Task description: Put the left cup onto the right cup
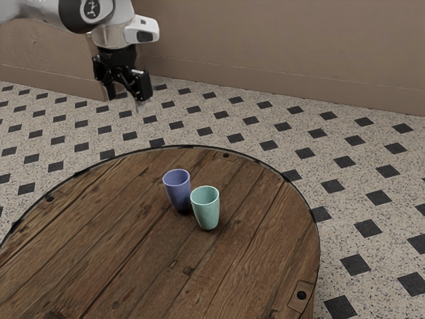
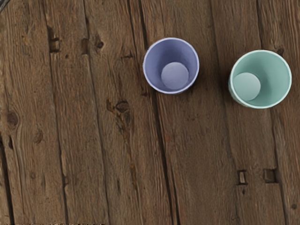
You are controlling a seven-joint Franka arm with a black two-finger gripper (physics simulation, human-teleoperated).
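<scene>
Two cups standing upright near the middle of a round wooden table. Toward the exterior view's left and slightly farther back, a purple cup; toward the exterior view's right and nearer, a green cup. Overlapping in the exterior view, yet in the wrist view parted by a strip of bare plank: close together, not touching. Looking down from the hand into the purple cup and the green cup: open mouths, only each cup's own pale flat bottom inside. At the exterior view's upper left, seen against the chequered floor, the black gripper, fingers spread apart, clasping nothing, well apart from both cups.
</scene>
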